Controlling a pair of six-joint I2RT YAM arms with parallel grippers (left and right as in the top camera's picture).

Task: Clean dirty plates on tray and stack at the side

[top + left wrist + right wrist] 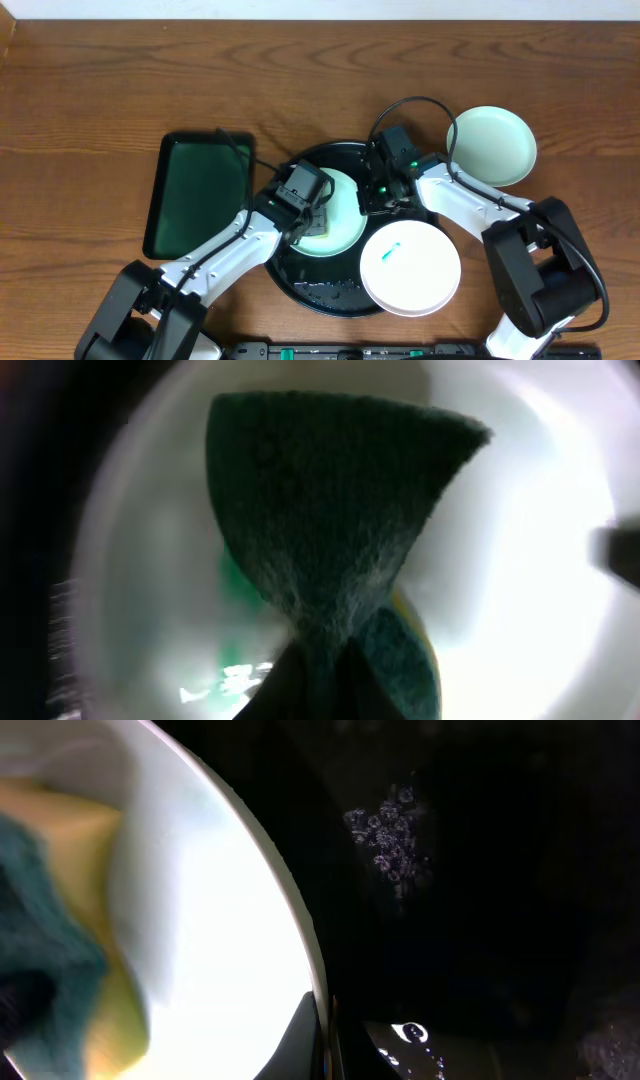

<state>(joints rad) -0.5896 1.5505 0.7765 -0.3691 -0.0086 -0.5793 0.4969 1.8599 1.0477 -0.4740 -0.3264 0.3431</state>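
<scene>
A pale mint-green plate (345, 228) lies on the wet black round tray (300, 282). My left gripper (318, 212) is over it, shut on a green and yellow sponge (320, 510) that hangs onto the plate (520, 510). A teal smear (235, 575) shows beside the sponge. My right gripper (373, 203) is shut on the same plate's right rim (220, 920), one finger (300, 1040) on top. A white plate (410, 265) with a teal smear rests over the tray's right front rim. A second mint-green plate (490, 145) sits on the table at the back right.
A dark green rectangular tray (198, 195) lies left of the round tray. Water drops and foam (385, 830) lie on the black tray floor (500, 920). The sponge (60, 970) shows at the left of the right wrist view.
</scene>
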